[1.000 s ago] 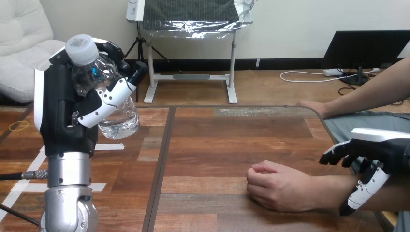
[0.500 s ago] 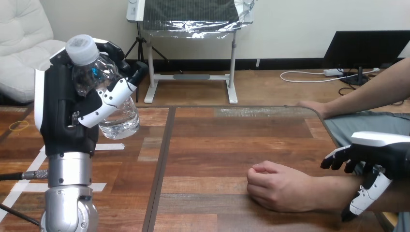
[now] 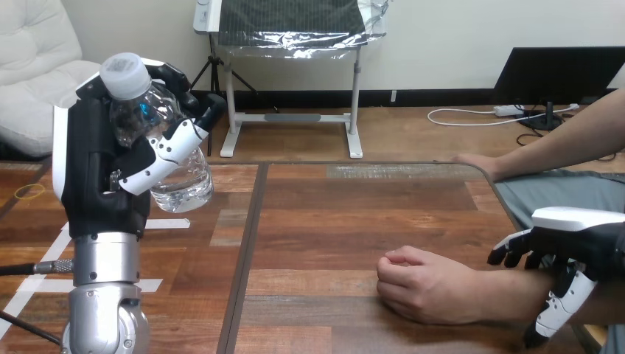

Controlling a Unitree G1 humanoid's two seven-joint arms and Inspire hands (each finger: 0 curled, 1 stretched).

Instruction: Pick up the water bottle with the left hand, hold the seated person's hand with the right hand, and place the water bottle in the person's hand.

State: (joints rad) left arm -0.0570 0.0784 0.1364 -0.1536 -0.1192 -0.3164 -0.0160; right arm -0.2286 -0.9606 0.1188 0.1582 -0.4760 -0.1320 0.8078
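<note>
The brown wooden table (image 3: 354, 214) spans the view. At 9 o'clock the robot's black-and-white left hand (image 3: 96, 177) is raised, its fingers wrapped round the clear plastic water bottle with a white cap (image 3: 184, 184). At 5 o'clock the person's hand (image 3: 424, 287) rests on the table as a fist. At 4 o'clock the right hand (image 3: 575, 236) sits over the person's forearm; whether it grips cannot be told. The likely risk is that a closed fist offers no palm, so the bottle could roll off.
</note>
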